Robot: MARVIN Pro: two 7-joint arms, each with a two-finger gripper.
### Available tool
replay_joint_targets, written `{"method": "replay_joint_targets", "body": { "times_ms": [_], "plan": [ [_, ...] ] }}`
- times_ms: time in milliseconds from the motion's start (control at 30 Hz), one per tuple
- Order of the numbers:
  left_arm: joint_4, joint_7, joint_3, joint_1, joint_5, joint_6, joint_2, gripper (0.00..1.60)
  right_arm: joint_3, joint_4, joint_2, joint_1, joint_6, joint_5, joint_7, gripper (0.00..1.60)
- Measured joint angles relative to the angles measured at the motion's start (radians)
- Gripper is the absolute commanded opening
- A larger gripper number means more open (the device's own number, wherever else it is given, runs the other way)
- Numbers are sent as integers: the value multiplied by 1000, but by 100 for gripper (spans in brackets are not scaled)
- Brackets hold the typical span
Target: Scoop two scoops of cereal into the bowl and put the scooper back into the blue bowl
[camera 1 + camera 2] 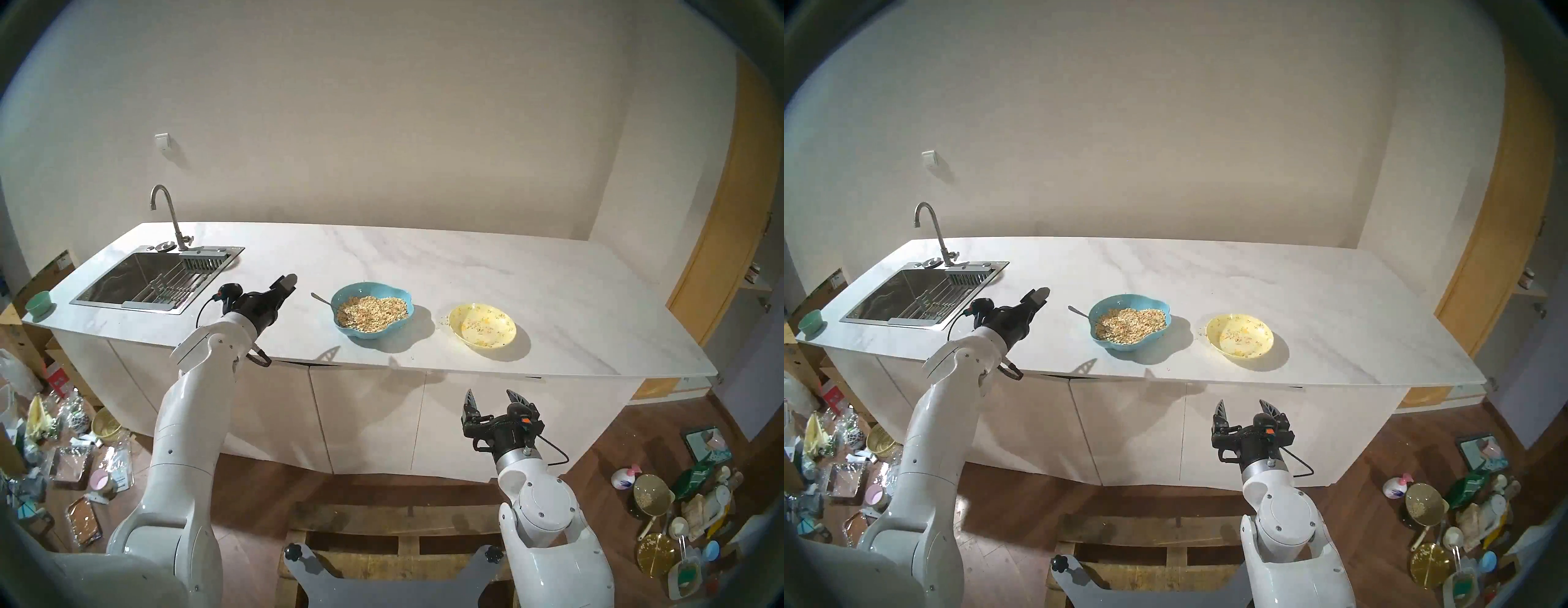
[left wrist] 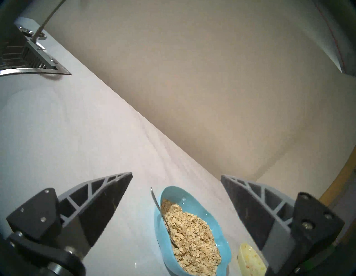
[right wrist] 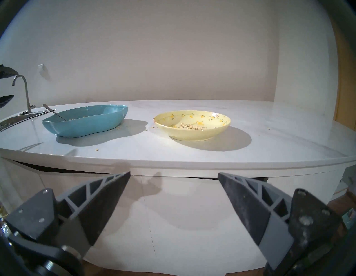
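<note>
Scooper [image 1: 329, 302] head buried in cereal [image 1: 373, 312] — handle alone visible.

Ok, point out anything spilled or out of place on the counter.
A few cereal flakes lie loose on the counter between the blue bowl and the yellow bowl, with another near the front edge. Nothing else stands out.

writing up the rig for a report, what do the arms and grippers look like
Both arms have glossy white rounded shells with small dark screws. The left gripper and right gripper are black, with two pointed dark-grey fingers with triangular ribs. A thin black cable loops off each wrist; the right one has a small orange mark.
</note>
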Motion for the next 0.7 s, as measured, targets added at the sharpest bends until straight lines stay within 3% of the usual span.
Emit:
{"method": "replay_joint_targets", "body": {
  "times_ms": [300,700],
  "plan": [
    [89,-27,-41,-14,-77,25,-18,160,0,0,0,0,0,0,0,160],
    [158,-46,-36,-48,-96,44,-21,160,0,1,0,0,0,0,0,160]
  ]
}}
